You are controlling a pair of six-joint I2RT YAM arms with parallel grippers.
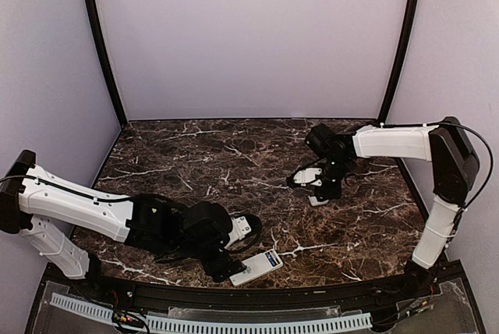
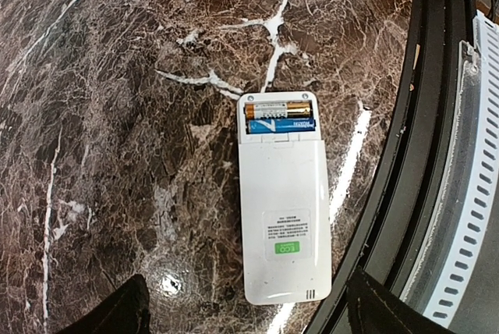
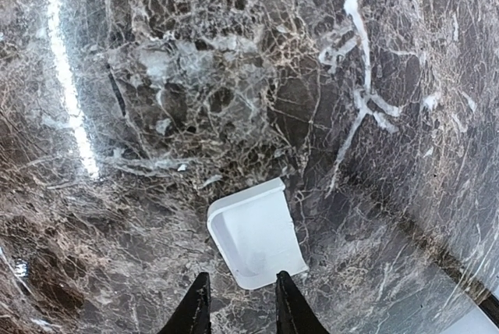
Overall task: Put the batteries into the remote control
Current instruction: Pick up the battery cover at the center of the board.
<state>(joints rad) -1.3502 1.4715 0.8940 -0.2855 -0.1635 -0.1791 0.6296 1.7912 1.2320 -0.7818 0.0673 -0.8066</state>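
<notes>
Your white remote control (image 2: 284, 217) lies flat, back up, at the desk's (image 2: 117, 115) near edge. Its compartment is uncovered, and two batteries (image 2: 281, 125) sit side by side inside, one gold, one blue.

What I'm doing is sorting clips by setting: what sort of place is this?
Likely a robot test booth: pale walls enclose a marble-patterned table bearing a left arm and right arm.

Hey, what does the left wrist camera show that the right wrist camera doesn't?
Only the left wrist view: the remote control lying back up, its compartment open with two batteries seated side by side, plus the dark edge rail. Only the right wrist view: the white cover plate lying by the right pincer. Both: the dark marble table.
</notes>
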